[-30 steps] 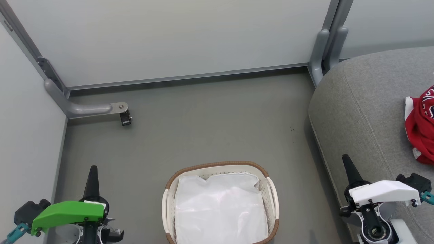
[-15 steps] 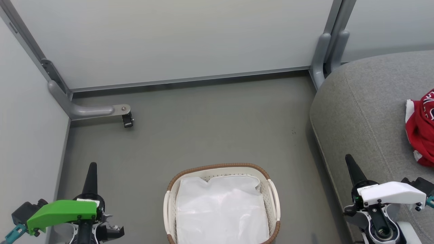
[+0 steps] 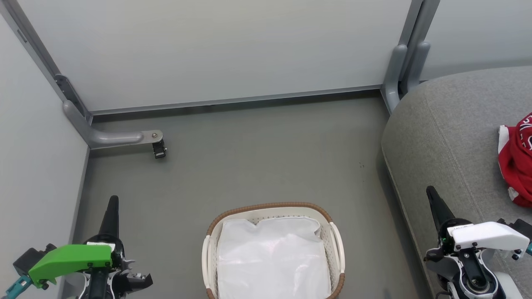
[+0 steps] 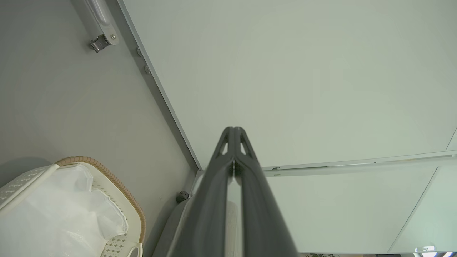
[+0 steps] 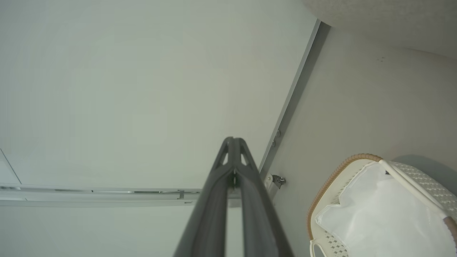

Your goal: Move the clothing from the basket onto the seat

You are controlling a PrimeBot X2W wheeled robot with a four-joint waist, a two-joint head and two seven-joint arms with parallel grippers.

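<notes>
Down at the lower left of the head view, my left gripper (image 3: 112, 205) hangs above the floor (image 3: 257, 153) with its two dark fingers pressed tight together and nothing between them. The left wrist view confirms it: the tips meet along a single seam.

Moving to the centre, the basket (image 3: 270, 206) stands on the floor between my arms. All I can see inside it is the white liner (image 3: 270, 257), rumpled and lying flat. No red shows in it from any view.

Further right, my right gripper (image 3: 434, 199) points up beside the front edge of the seat (image 3: 449, 133), fingers likewise closed on nothing.

At the far right, the clothing (image 3: 517, 166) lies in a red heap on the seat, white trim along its near side. The frame edge cuts it off, so I cannot tell whether I am looking at one garment or both.

If I had to lift it again, I would expect limp, light sports fabric. It would be soft enough to drape and stretch out from a single pinch, and probably slick enough to slide out of a shallow one. I would close on a thick bunched fold near the middle of the heap, not on the thin trimmed edge. By my reading the basket is emptied.
</notes>
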